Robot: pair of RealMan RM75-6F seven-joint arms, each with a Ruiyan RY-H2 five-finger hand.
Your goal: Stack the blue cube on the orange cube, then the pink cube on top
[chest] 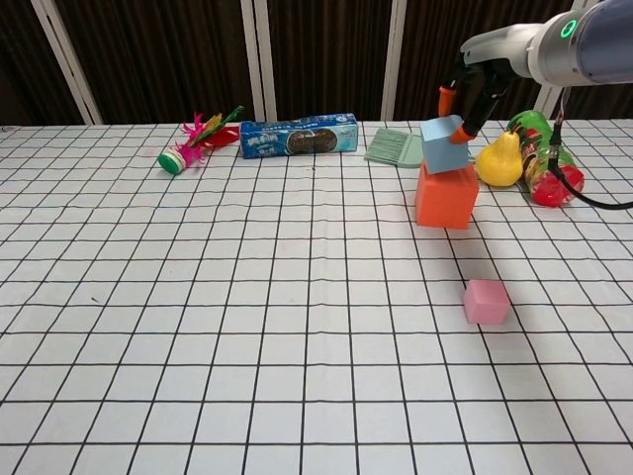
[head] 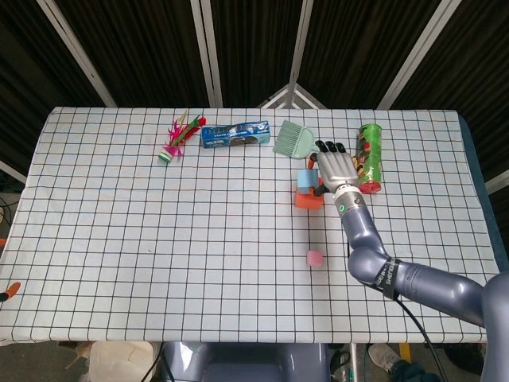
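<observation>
The blue cube sits a little tilted on top of the orange cube at the back right of the table. My right hand is just above and behind it, and its orange-tipped fingers still pinch the cube's upper edges. Nearer the front, the pink cube lies alone on the checked cloth. Only a fingertip of my left hand shows, at the left edge of the head view.
Right behind the stack are a yellow pear, a green can lying down and a green brush. A blue cookie pack and a feathered shuttlecock lie at the back left.
</observation>
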